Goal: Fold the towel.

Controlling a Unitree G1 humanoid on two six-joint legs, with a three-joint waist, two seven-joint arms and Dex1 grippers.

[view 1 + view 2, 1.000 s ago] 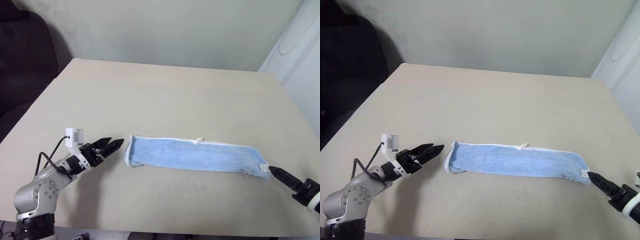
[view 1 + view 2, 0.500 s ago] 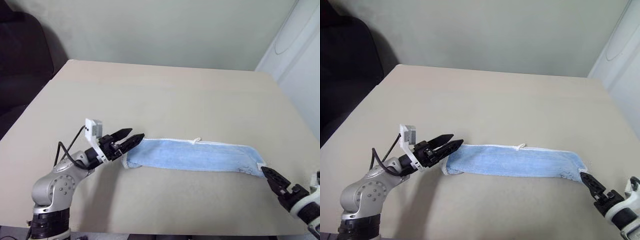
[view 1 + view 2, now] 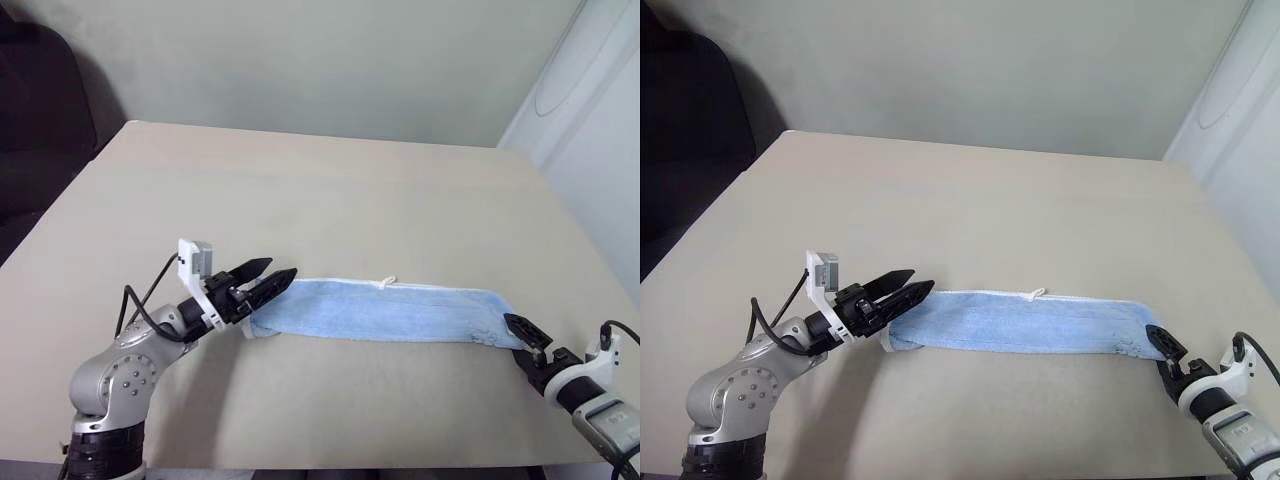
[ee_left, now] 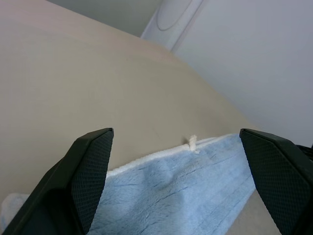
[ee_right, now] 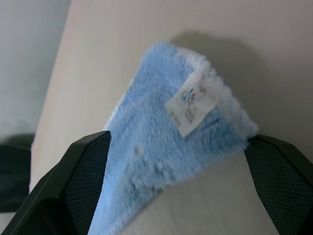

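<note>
One towel (image 3: 385, 311) lies in a long strip across the lower centre of one table (image 3: 330, 190). Left gripper (image 3: 270, 278), fingers spread, sits over its left end; right gripper (image 3: 524, 331), fingers spread, at its right end.

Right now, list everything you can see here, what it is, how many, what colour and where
towel: one, light blue with a white edge, folded into a long strip lying across the near part of the table.
loop tag: one, white, on the towel's far edge.
label: one, white, at the towel's right end.
table: one, beige.
left gripper: one, black fingers, open, at the towel's left end.
right gripper: one, black fingers, open, at the towel's right end.
</note>
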